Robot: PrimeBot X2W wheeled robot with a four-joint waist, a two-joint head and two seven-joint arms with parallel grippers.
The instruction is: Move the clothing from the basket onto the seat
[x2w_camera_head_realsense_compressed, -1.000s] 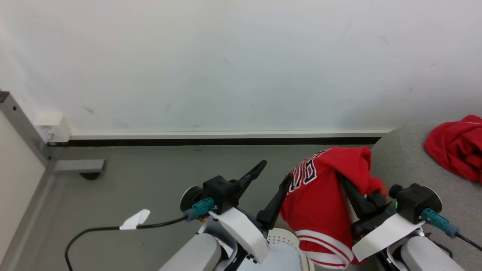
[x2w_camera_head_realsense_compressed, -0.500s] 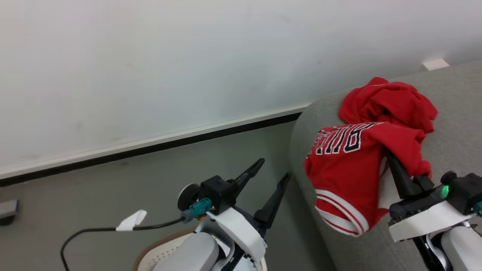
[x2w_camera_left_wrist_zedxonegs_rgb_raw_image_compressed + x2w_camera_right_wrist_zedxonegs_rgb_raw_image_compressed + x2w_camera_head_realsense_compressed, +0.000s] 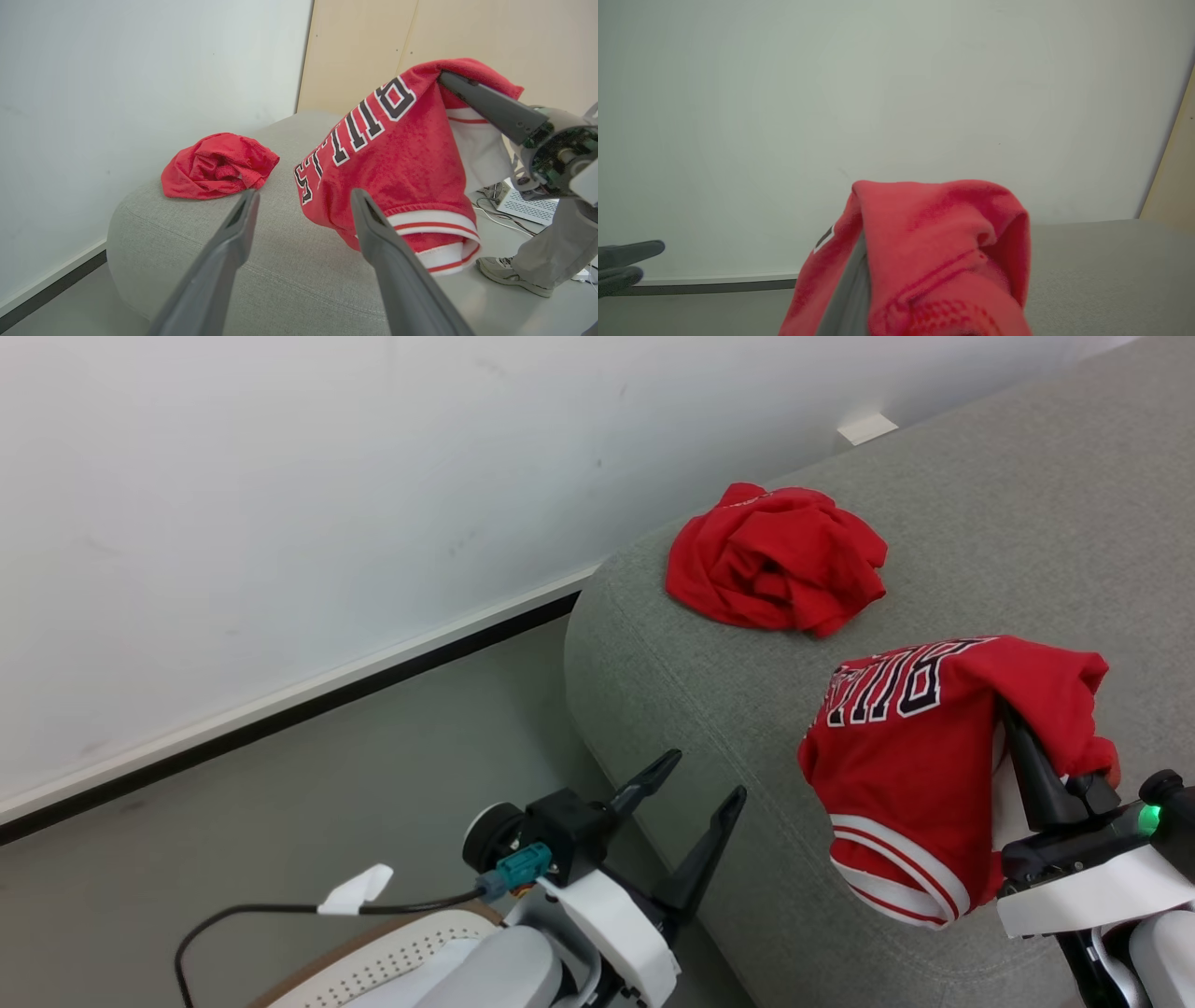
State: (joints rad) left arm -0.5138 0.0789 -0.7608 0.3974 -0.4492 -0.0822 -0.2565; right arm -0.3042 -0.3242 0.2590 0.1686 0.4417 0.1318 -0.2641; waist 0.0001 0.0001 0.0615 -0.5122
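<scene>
White wall (image 3: 280, 476) with a black baseboard runs behind a grey floor (image 3: 327, 803), and the large light-grey seat (image 3: 980, 541) fills the right side of the head view. One crumpled red garment (image 3: 775, 560) lies bunched on the seat's top near its rounded corner, close to the wall. Nearer the robot, the red jersey (image 3: 915, 765) with black-and-white lettering hangs from the right gripper (image 3: 1013, 733), whose dark fingers are closed into the cloth. Their tips are buried under the fabric, which drapes over them. The jersey's white-striped hem dangles over the seat's front part; whether it touches the upholstery I cannot tell. It is well apart from the crumpled garment. The left gripper (image 3: 709, 775) holds nothing, its two fingers spread wide just beside the seat's edge. Below it, the cream perforated basket (image 3: 401, 947) with its brown rim peeks in at the bottom of the head view. A person's shoe (image 3: 497, 270) and trouser leg (image 3: 556, 242) show in the left wrist view beyond the seat
</scene>
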